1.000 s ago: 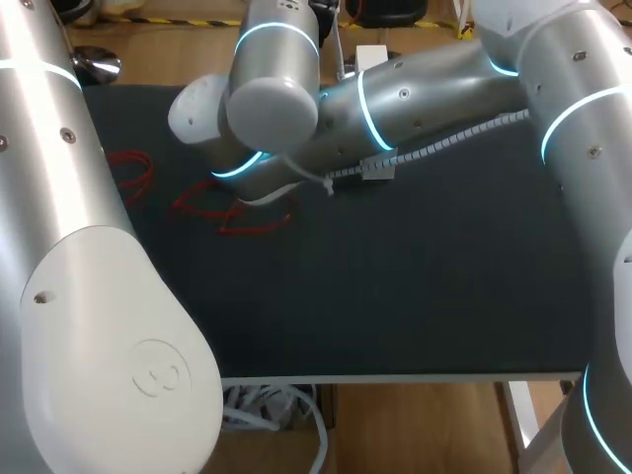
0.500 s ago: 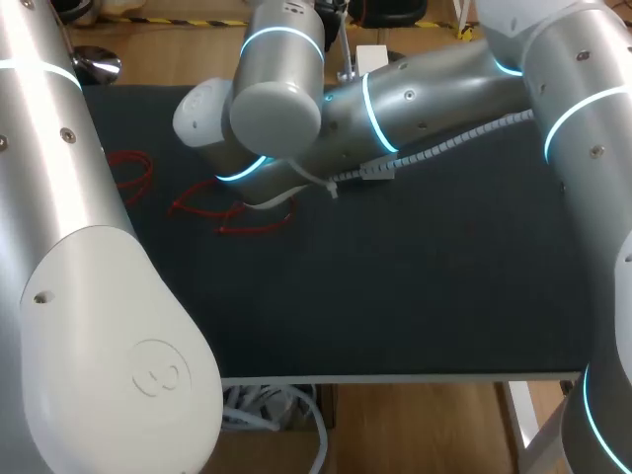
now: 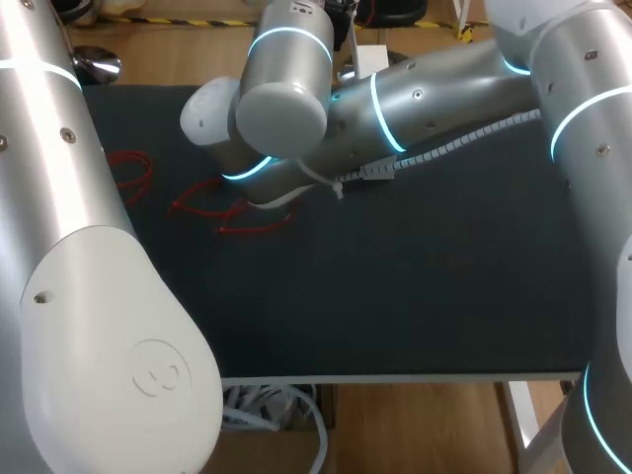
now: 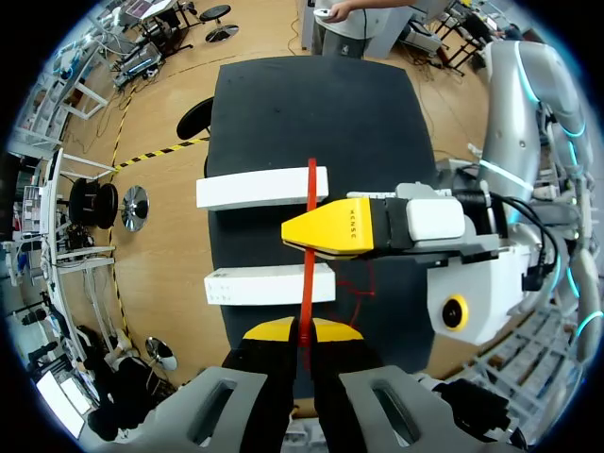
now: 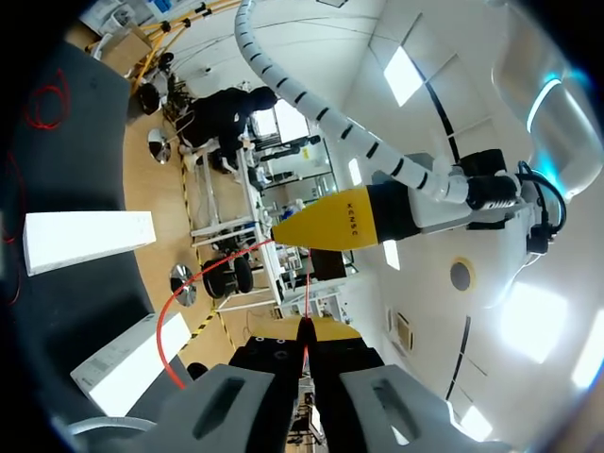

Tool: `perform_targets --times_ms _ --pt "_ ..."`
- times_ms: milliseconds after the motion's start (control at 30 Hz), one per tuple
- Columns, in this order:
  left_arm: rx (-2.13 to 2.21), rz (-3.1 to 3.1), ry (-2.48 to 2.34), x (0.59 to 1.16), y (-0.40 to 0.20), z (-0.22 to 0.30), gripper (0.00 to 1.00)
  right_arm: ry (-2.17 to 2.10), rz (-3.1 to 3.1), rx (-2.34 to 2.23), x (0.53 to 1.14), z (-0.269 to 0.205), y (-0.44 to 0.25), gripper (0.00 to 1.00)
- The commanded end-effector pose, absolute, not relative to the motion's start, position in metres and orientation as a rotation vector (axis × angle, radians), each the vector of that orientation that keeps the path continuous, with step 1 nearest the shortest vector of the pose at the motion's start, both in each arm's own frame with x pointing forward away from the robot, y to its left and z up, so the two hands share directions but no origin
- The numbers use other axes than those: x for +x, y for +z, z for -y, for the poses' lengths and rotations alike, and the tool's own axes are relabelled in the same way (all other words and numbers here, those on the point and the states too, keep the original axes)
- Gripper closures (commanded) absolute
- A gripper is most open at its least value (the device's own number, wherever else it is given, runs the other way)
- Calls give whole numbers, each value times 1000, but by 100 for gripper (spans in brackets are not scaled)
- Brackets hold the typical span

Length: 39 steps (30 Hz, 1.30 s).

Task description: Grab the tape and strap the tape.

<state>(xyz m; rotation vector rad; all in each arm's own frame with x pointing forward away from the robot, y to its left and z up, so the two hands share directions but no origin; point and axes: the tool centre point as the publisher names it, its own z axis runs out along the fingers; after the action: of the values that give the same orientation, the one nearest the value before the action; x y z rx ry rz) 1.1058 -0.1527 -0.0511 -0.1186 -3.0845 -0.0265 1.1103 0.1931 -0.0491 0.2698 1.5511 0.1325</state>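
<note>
Red tape (image 4: 307, 283): pinched in closed left gripper (image 4: 302, 330), long axis straight ahead to right gripper (image 5: 306, 330), likewise clamped on it.

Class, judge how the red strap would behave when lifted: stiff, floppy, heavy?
Probably springy, not limp: in the right wrist view the red strap holds a smooth arc. Likely light, being so thin. It runs straight ahead of the left gripper, so somewhat stiff.

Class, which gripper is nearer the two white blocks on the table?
Right. The right gripper hangs over the white blocks, between them and the left gripper, which sits farther back above; both grip the red strap.
</note>
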Motion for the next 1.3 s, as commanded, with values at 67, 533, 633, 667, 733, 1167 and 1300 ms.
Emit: perform_targets --times_ms 67,533,633,667,733,1167,1300 --pt "-117 3083 -33 1106 -50 154 100 125 -1551 271 1113 -190 -46 100" --pt "-117 3083 -33 1106 -50 154 100 138 -1563 263 1111 -197 -48 100" --pt "-117 3083 -33 1106 -50 154 100 138 -1563 260 1112 -198 -48 100" --pt "-117 3083 -33 1106 -50 154 100 138 -1563 260 1112 -198 -48 100" --pt "-117 3083 -33 1106 -50 154 100 138 -1563 259 1113 -199 -47 100" --pt "-117 3083 -33 1106 -50 154 100 144 -1573 248 1114 -199 -48 100" --pt "-117 3083 -33 1106 -50 154 100 145 -1574 244 1114 -199 -48 100"
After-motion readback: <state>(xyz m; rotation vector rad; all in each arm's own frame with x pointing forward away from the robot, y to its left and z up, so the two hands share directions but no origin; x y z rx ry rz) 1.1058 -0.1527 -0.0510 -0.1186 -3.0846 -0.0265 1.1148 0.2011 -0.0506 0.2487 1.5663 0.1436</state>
